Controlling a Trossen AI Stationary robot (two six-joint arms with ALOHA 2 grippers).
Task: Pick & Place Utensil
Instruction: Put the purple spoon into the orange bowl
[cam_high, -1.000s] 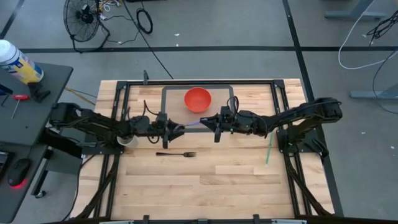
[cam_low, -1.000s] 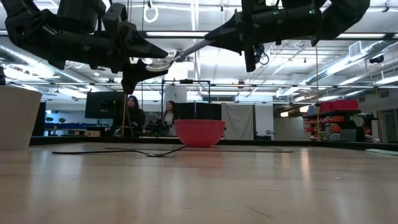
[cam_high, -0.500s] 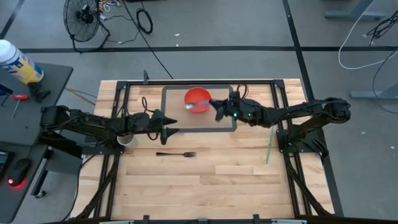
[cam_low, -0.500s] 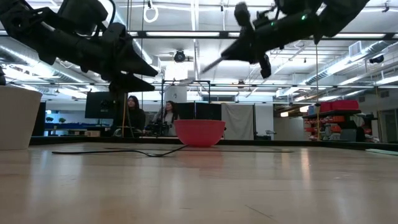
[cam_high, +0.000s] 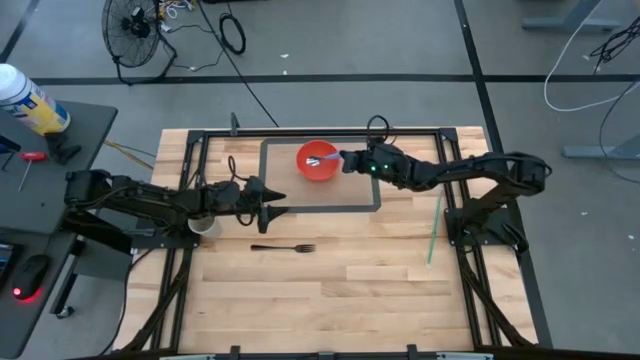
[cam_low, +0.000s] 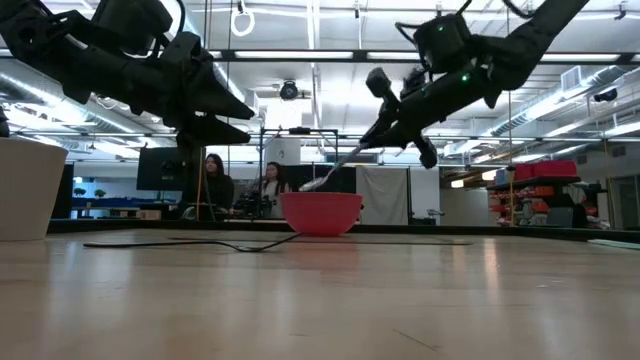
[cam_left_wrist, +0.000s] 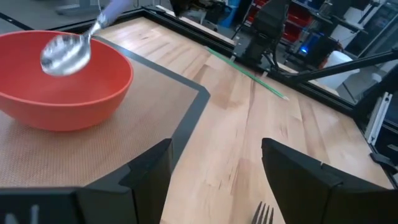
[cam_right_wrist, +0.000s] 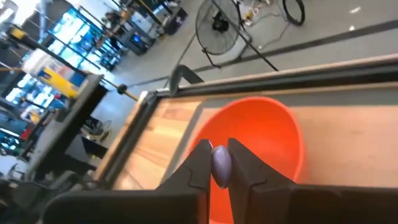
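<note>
Two jaws clamping spoon (cam_high: 322, 160) over bowl (cam_high: 318, 170); lowering before releasing, probably; left gripper (cam_high: 283, 211) gaping beside bowl.

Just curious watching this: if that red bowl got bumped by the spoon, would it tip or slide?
The red bowl looks wide and low, so it probably would not tip. It sits on a textured mat, which likely resists sliding. It looks light, so a firm push from the spoon might shift it.

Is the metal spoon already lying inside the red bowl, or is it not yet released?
Not released. The right gripper is shut on the metal spoon, whose scoop hangs over the red bowl, not lying in it.
</note>
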